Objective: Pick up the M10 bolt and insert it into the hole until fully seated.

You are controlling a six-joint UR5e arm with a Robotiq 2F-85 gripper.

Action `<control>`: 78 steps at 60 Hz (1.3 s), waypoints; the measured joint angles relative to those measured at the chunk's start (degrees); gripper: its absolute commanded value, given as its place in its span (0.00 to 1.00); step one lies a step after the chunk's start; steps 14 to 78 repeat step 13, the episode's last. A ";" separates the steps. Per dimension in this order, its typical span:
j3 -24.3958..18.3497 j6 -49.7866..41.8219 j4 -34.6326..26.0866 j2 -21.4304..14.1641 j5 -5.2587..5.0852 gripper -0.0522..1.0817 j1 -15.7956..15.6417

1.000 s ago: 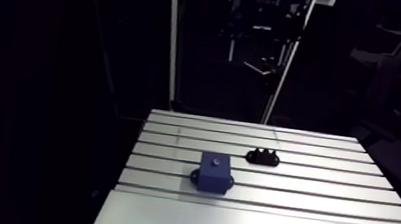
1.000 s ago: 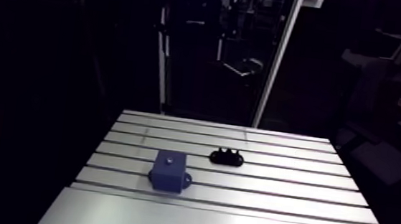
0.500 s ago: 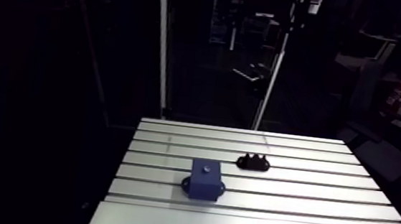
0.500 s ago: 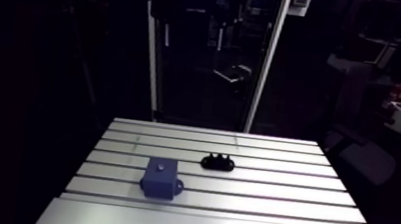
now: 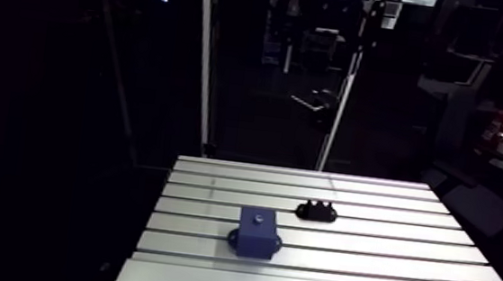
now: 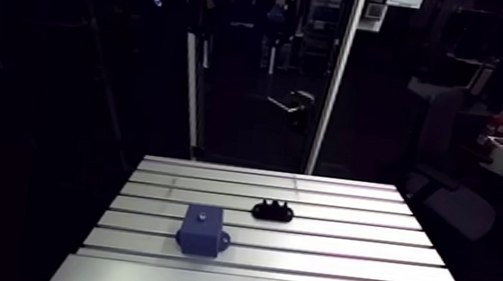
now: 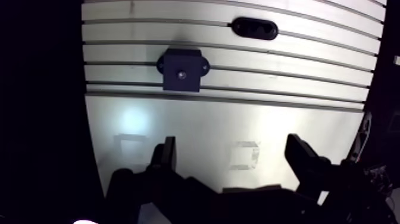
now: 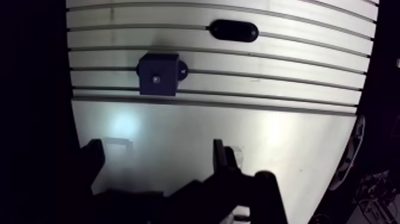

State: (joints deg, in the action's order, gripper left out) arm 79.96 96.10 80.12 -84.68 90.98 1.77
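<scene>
Fingers [image 7: 167, 156] of the gripper [image 7: 233, 158] stand wide apart with nothing between them, seen in the wrist view above the smooth plate [image 7: 196, 119] that forms the near part of the table [image 5: 388, 248]. Ahead of the gripper, just past the edge of that plate, a blue block [image 7: 181, 70] sits on the slotted surface, upright, with small lugs at its sides. A pale round spot [image 7: 181, 75] shows in the middle of its top face; whether that spot is the head of the M10 bolt or an open hole I cannot tell. Farther ahead, beyond the block and apart from it, lies a black part [image 7: 255, 28], oval from above; in the arm view it shows three small bumps along its top. Neither the block nor the black part touches the gripper
</scene>
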 measured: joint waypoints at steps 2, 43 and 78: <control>0.14 0.00 0.01 -0.09 0.01 0.05 -0.02; 0.58 0.01 0.06 -0.40 0.02 0.05 -0.08; 0.58 0.01 0.06 -0.40 0.02 0.05 -0.08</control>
